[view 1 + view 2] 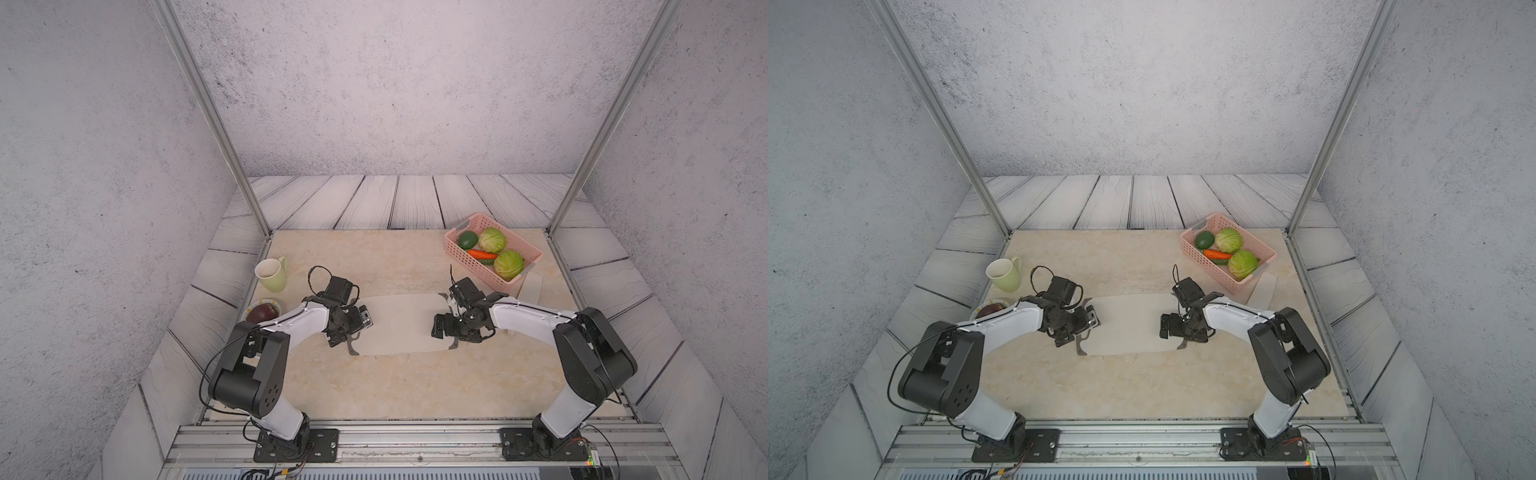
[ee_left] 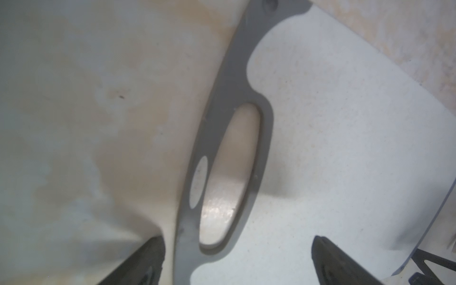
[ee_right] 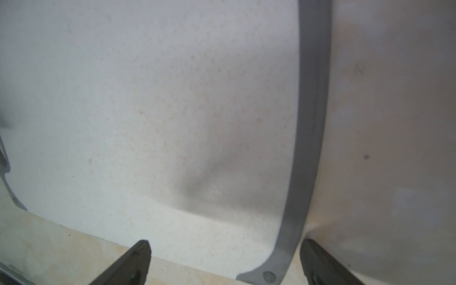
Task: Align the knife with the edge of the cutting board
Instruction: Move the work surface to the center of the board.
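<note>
Clearly, the knife (image 1: 531, 291) is not on the cutting board (image 1: 399, 324). In both top views its pale blade lies flat on the desk (image 1: 374, 257), just beside the pink basket (image 1: 469, 266) and beyond the board's right end. Its other end goes under my right arm, so I cannot see the handle well.

I judge that it is light, stiff and thin, probably plastic. On this smooth, marble-like surface it may slide easily. A flat blade gives no good pinch from above, so I would take it at the thicker handle, or push it along the desk.

Both end effectors hang low over the board, spread wide and holding nothing. The left end effector (image 2: 237, 254) straddles the grey trim with the oval slot. The right end effector (image 3: 227, 261) straddles the trim at the opposite end.

The room is a grey textured booth with plank-patterned lower panels and metal posts. A green mug (image 1: 272, 274) stands far on the left.
</note>
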You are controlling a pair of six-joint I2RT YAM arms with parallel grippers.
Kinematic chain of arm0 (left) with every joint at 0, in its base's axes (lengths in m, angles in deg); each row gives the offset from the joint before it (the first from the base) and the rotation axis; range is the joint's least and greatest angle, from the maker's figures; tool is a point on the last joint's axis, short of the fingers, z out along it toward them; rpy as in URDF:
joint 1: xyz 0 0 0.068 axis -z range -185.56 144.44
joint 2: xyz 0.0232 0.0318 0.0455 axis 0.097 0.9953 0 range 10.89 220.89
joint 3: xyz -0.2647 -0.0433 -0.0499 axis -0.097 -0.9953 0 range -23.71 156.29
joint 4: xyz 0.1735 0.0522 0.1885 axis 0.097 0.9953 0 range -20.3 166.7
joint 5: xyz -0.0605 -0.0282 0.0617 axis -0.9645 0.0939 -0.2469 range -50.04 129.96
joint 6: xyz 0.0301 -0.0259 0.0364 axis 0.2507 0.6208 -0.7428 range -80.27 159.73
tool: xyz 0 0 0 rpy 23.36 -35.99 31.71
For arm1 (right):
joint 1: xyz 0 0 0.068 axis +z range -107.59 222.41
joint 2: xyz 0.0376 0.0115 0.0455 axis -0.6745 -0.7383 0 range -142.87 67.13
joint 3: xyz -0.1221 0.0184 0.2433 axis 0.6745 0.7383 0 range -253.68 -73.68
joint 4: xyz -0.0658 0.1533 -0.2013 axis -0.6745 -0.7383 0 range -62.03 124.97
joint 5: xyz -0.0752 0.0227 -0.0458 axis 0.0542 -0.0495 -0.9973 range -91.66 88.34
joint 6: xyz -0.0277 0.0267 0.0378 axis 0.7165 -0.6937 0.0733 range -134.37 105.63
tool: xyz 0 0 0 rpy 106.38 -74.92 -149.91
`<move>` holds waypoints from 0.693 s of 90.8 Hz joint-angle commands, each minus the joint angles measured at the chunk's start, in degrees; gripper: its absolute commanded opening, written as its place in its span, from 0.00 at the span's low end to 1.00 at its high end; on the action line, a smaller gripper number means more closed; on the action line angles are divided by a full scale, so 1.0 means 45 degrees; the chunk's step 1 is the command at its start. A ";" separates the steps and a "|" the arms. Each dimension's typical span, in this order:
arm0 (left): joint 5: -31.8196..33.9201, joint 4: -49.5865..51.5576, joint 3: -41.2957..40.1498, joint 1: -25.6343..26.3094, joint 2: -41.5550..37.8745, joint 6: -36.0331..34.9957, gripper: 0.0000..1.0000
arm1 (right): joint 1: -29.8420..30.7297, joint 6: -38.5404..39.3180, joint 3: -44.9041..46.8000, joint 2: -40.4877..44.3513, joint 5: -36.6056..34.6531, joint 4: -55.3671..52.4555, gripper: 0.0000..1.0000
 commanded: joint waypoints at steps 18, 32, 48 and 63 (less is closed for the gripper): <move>0.0177 0.0402 0.0480 0.0537 0.0912 0.0226 0.98 | -0.0046 -0.0281 0.0182 0.0354 -0.0389 -0.0225 0.99; 0.0328 0.0568 0.0844 0.0636 0.1150 0.0174 0.98 | -0.0035 -0.0377 0.0196 0.0276 -0.0490 -0.0296 0.99; 0.0374 0.0785 0.1293 0.0721 0.1450 0.0121 0.98 | -0.0034 -0.0448 0.0315 0.0340 -0.0582 -0.0285 0.99; 0.0387 0.0941 0.1673 0.0847 0.1754 0.0126 0.98 | -0.0036 -0.0473 0.0358 0.0331 -0.0651 -0.0320 0.99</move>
